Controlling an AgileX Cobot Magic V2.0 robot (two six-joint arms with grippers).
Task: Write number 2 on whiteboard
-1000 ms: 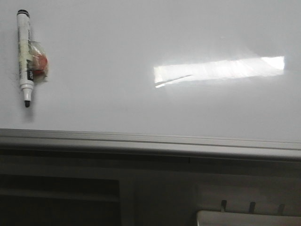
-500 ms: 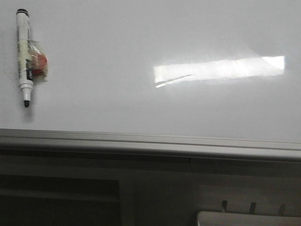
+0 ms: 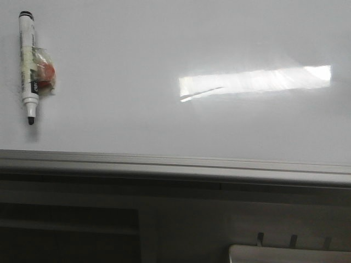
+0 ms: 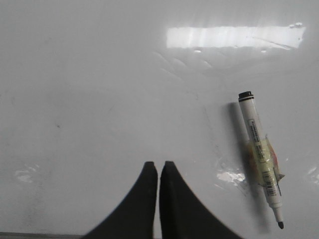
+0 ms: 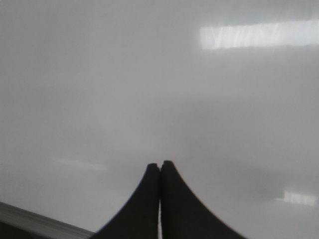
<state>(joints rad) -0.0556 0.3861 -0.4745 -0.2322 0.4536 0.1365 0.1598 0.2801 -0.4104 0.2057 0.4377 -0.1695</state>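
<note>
Your left gripper (image 4: 158,167) has its jaws pressed together on nothing, just above the large glossy white whiteboard (image 4: 99,99). Off to one side of those jaws, apart from them, a white uncapped marker with a black tip (image 4: 260,158) lies on the board, clear tape and something red stuck to its barrel. Your right gripper (image 5: 160,167) is likewise closed and empty over bare board. No written 2 shows anywhere.

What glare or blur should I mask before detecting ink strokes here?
Front view: a bright rectangular glare patch on the whiteboard. Left wrist view: the same kind of reflection, marker sharp with a shadow. Right wrist view: soft and hazy throughout.
</note>
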